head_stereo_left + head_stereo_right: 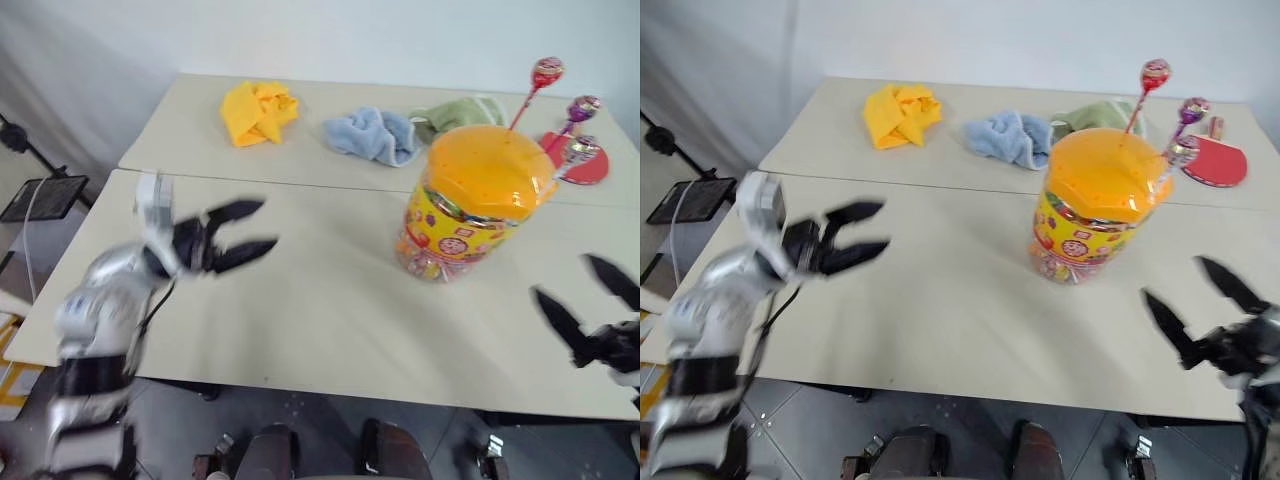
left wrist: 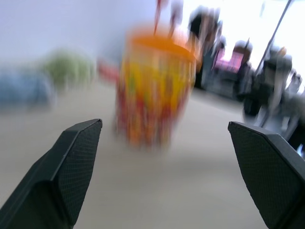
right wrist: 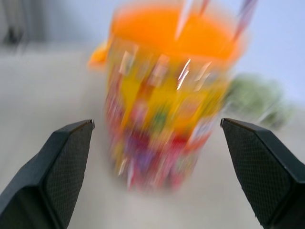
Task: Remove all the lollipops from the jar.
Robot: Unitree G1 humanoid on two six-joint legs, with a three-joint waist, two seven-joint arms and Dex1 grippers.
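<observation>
Clear plastic jar with orange domed lid stands mid-table; three foil-wrapped lollipops stick up from lid holes, reachable. Left gripper and right gripper flank it, jaws apart, empty.

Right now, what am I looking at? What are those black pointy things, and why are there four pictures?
It is a robot with two arms. The black pointy things are its fingers; each pair makes an end effector, its hand for grabbing. Two pictures come from cameras in its head, looking down at a table. The other two come from cameras on its wrists, so each looks out between that hand's own fingers. The left end effector and right end effector are both open and hold nothing. On the table stands a jar with an orange lid, and three lollipops stick up from it. Behind lie a yellow cloth, a blue cloth, a green cloth and a red paddle.
</observation>
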